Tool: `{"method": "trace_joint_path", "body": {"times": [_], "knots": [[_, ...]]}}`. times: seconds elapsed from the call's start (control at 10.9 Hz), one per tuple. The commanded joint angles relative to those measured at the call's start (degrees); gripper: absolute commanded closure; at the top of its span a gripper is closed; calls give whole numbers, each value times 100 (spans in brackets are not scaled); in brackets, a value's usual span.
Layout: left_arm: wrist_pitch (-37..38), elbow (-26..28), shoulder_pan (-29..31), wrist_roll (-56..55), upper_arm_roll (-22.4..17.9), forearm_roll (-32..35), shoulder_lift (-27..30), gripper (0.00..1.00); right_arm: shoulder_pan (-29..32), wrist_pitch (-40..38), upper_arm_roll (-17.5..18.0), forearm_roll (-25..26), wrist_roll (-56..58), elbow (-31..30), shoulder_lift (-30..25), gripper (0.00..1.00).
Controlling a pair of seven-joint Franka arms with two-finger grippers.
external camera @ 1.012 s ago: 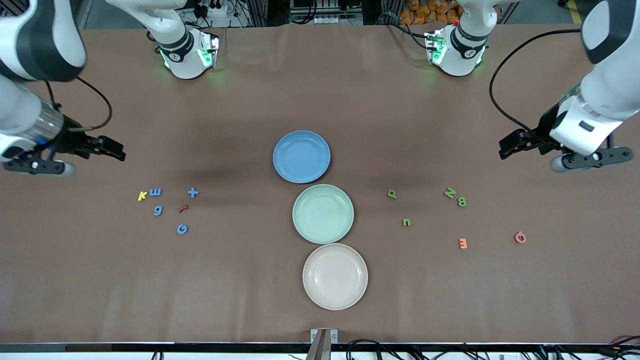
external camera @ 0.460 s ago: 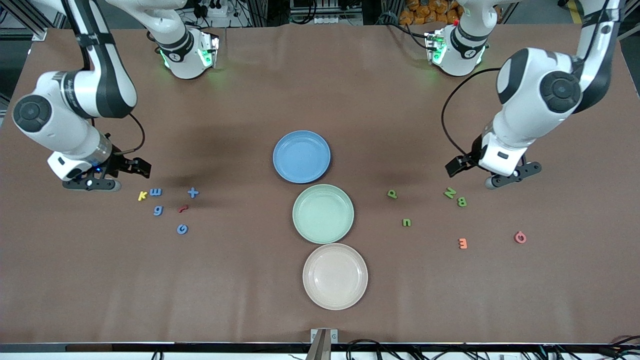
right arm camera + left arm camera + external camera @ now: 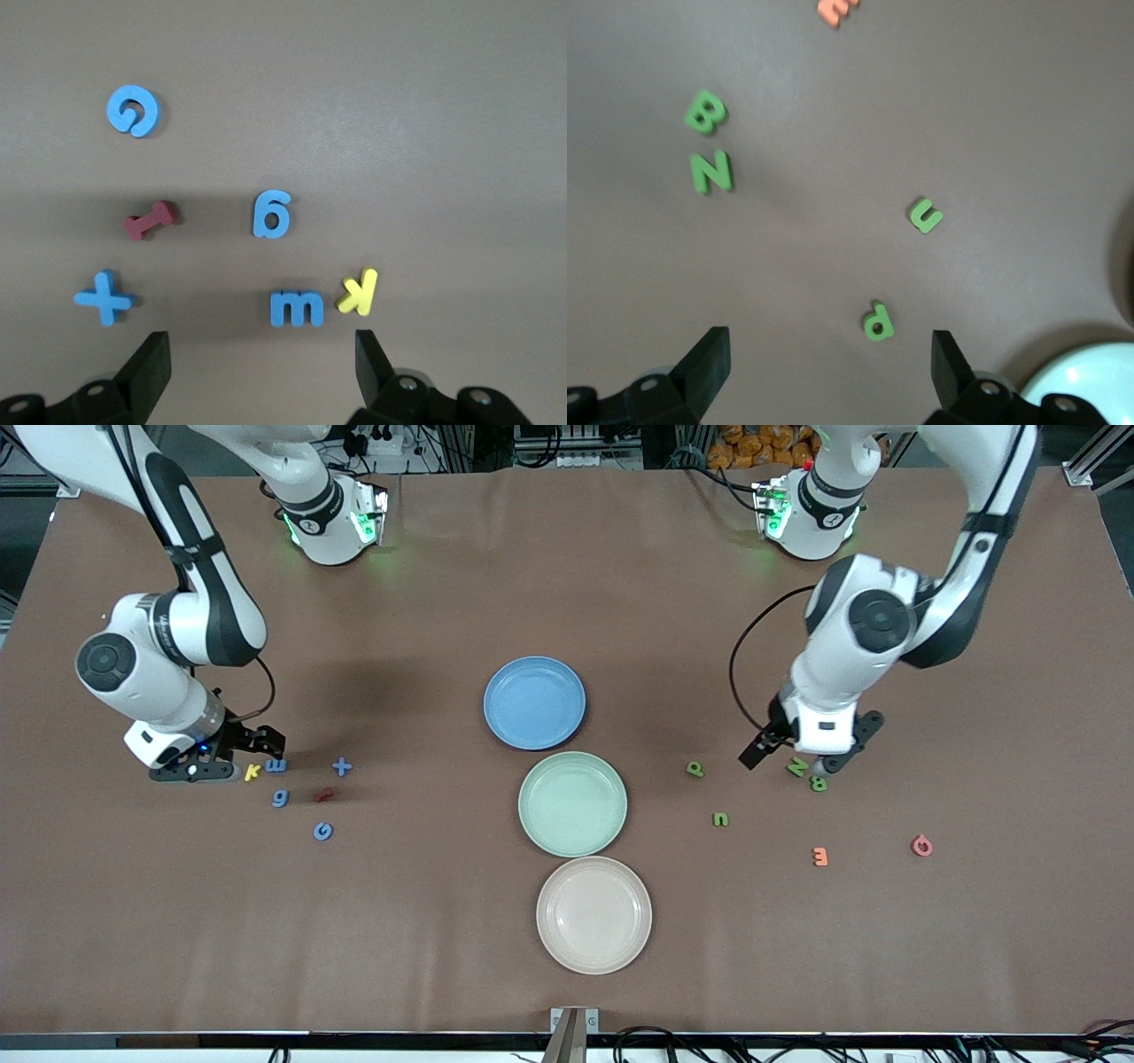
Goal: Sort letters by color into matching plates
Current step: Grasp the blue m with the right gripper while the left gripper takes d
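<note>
Several blue letters lie toward the right arm's end of the table: an m (image 3: 276, 765) (image 3: 297, 307), a plus (image 3: 342, 766), a g (image 3: 280, 798) and a G (image 3: 323, 831). My right gripper (image 3: 255, 749) (image 3: 260, 359) hangs low and open just beside the m, holding nothing. Several green letters lie toward the left arm's end: a p (image 3: 695, 768) (image 3: 877, 320), a u (image 3: 720, 819), an N (image 3: 797, 766) and a B (image 3: 818, 783). My left gripper (image 3: 791, 760) (image 3: 828, 363) is open over them, nothing held. The blue plate (image 3: 534, 702) and green plate (image 3: 572, 803) sit mid-table, bare.
A yellow k (image 3: 252, 771) lies beside the m and a red piece (image 3: 324, 794) lies among the blue letters. An orange letter (image 3: 820, 856) and a pink one (image 3: 921, 845) lie nearer the camera than the green ones. A beige plate (image 3: 594, 914) sits nearest the camera.
Both arms have swung in from the table's ends and come down, the right one to the blue letters and the left one to the green letters. No letter has moved.
</note>
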State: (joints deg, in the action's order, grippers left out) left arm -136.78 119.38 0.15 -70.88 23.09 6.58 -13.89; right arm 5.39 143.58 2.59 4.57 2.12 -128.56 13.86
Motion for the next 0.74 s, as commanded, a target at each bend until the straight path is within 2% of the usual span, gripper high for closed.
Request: {"method": "trace_joint_path", "body": {"times": [0.0,0.09,0.28,0.46,0.64], "knots": [[-454,-186,-138,-1688,11,739,-701,0,85,415,31,44,95,-29,328,10],[-473,-282,-147,-2075,29,722,-868,0,94,547,31,44,104,-107,380,12],[-481,-476,-601,-3400,-15,774,-1350,0,155,924,22,44,130,-248,521,14],[-525,-757,-710,-3713,-68,1169,-1756,0,225,970,22,44,236,-284,565,15],[-525,-828,-657,-3732,-77,1223,-1827,0,243,1118,13,44,236,-345,653,15]]}}
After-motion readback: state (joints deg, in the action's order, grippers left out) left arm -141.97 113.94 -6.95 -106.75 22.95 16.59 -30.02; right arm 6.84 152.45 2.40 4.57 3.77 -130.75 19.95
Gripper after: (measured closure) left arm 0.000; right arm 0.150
